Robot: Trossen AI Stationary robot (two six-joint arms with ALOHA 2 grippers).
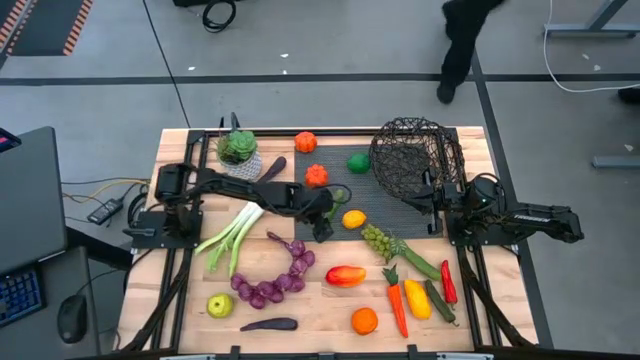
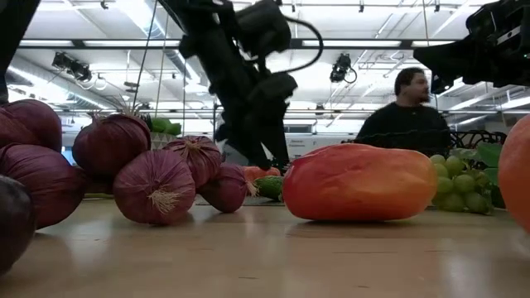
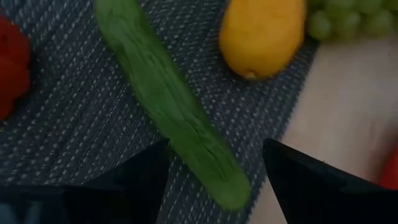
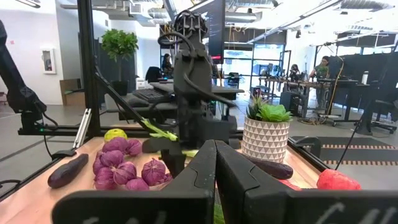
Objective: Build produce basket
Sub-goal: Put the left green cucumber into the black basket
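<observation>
The left gripper [image 3: 214, 171] hangs partly open, fingers either side of the cucumber [image 3: 168, 99], whose long axis runs diagonally between them, ungrasped.

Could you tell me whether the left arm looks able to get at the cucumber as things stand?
Probably yes: the left gripper is open right over the cucumber, a finger on each side. The lemon lies apart from it, so nothing blocks the way.

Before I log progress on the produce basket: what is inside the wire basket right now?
In the high view, the basket shows only dark mesh; no produce is visible inside. Its lower edge is partly covered by the right gripper, so that part cannot be checked.
</observation>
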